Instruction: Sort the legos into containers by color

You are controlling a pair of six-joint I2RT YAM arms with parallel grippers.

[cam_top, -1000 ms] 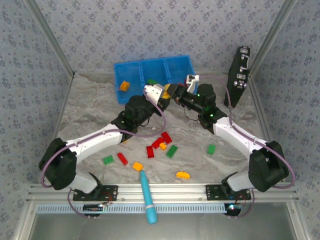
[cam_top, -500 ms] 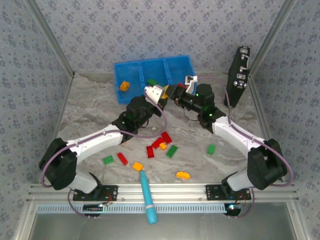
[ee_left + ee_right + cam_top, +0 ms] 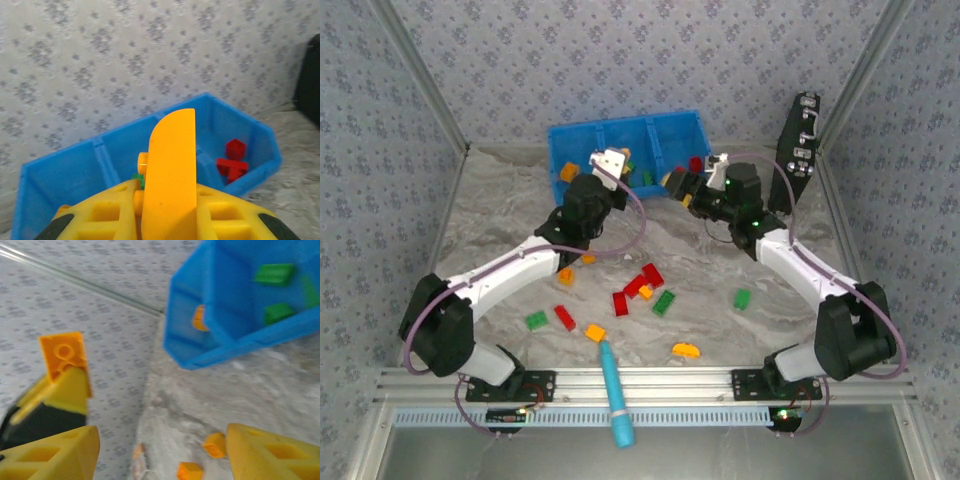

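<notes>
Left gripper (image 3: pixel 167 207) clamped on orange brick (image 3: pixel 170 170), at blue tray's (image 3: pixel 582 135) near side. Right gripper (image 3: pixel 160 455) fingers apart, empty. Red bricks (image 3: pixel 232 162) in right compartment; loose bricks (image 3: pixel 645 285) on table (image 3: pixel 500 230).

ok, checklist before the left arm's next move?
1. Grip: left gripper shut on orange brick: ok.
2. Aim: left gripper over the left bin of the tray: cannot tell; it hangs near the left-middle divider.
3. Sorting so far: orange lego left, green legos middle, red legos right: ok.
4. right gripper open and empty: ok.
5. Grippers apart: ok.
6. Table cleared: not ok; loose bricks lie on it.
</notes>
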